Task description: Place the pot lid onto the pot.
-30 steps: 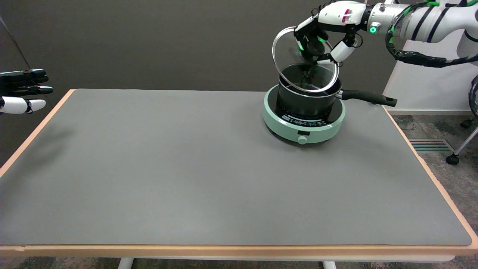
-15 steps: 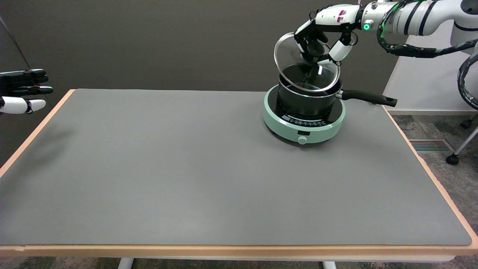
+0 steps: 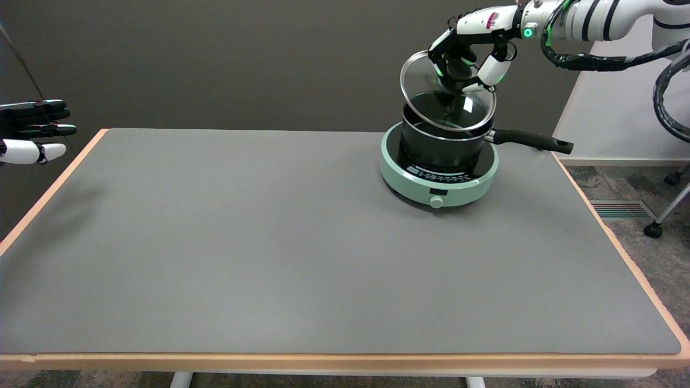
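Note:
A black pot with a long black handle pointing right stands on a mint-green induction cooker at the table's far right. A glass lid with a metal rim hangs tilted just above the pot's mouth, its lower edge close to the pot's near rim. My right hand grips the lid by its black knob from above. Whether the lid's rim touches the pot, I cannot tell.
The grey mat covers the table, edged in light wood. The idle left hand hangs at the far left. A white panel and a wheeled stand's leg are beyond the table's right edge.
My right hand has drawn slightly right and back with the lid. The lid has tipped flatter over the pot. The pot and cooker have not moved.

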Robot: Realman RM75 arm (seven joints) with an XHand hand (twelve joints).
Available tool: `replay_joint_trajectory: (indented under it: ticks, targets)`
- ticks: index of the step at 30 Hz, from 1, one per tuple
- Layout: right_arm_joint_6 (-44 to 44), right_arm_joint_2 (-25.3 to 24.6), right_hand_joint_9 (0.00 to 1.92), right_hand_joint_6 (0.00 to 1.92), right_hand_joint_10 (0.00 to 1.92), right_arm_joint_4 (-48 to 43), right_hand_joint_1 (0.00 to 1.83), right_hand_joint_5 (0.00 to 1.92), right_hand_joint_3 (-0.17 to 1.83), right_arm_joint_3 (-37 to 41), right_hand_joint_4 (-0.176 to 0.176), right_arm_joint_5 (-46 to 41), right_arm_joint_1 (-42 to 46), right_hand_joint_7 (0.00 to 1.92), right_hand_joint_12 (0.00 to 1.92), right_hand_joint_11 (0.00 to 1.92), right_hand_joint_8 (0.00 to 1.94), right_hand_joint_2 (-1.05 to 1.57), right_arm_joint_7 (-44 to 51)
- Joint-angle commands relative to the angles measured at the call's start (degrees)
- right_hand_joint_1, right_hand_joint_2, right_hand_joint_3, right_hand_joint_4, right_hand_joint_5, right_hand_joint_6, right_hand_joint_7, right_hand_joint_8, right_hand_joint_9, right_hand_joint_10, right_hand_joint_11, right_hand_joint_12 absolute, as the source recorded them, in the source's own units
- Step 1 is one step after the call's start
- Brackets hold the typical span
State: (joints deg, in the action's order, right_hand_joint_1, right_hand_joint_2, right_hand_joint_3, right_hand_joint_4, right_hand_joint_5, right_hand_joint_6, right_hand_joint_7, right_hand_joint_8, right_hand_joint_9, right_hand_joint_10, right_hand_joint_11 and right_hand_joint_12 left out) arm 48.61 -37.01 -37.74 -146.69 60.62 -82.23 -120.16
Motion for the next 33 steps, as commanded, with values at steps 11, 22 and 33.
replay_joint_trajectory:
  ticks: [11,22,33]
  targets:
    - [4.88,-8.52,0.77,1.50,1.89,14.84,1.36,0.59,0.82,-1.43,0.176,9.89,-6.32,0.89,1.35,0.69,1.42,0.77,-4.94]
    - [1.68,-10.95,0.77,1.50,1.89,17.83,1.36,0.59,0.82,2.73,0.176,16.28,-6.71,0.89,1.34,0.69,1.42,0.77,-5.02]
    - [-2.00,-11.95,0.77,1.50,1.88,20.03,1.36,0.59,0.80,4.59,0.176,18.69,-6.17,0.89,1.34,0.70,1.42,0.78,-5.02]
